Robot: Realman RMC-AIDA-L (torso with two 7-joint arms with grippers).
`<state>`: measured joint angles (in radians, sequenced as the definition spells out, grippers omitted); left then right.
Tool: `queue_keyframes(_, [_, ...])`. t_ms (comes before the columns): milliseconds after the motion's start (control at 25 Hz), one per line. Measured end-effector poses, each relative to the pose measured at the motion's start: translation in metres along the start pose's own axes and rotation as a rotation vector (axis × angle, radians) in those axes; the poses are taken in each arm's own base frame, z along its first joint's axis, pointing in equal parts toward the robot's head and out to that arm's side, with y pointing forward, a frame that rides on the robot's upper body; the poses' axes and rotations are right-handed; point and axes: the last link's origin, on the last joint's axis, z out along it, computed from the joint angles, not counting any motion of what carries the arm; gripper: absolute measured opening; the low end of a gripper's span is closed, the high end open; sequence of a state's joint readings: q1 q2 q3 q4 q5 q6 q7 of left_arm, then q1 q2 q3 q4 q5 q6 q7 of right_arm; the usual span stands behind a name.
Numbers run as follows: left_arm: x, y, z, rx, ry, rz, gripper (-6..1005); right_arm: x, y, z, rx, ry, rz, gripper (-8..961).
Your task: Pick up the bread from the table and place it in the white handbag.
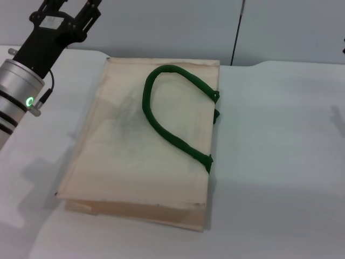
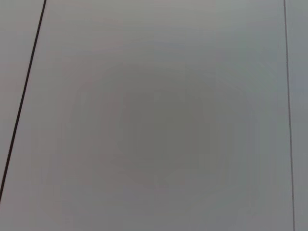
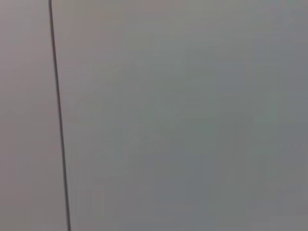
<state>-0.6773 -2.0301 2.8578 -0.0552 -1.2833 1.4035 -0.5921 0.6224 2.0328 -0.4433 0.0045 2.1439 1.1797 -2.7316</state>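
Note:
The white handbag lies flat on the white table in the head view, with its dark green rope handles curled on top. The bread is not visible in any view. My left gripper is raised at the upper left, beyond the bag's far left corner, and its fingertips run off the top edge of the picture. My right gripper does not show in the head view. Both wrist views show only a plain grey surface with a thin dark seam.
A grey wall with a dark vertical seam stands behind the table. Bare tabletop lies to the right of the bag and in front of it.

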Motion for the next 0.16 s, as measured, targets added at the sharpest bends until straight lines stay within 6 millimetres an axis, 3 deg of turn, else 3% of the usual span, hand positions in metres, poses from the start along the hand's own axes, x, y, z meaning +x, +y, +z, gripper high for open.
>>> queue_keyframes(160, [0.0002,0.0004,0.0008,-0.002,0.001,0.0,740,0.0006,-0.0013,-0.0031,0.006,-0.004,0.004,882])
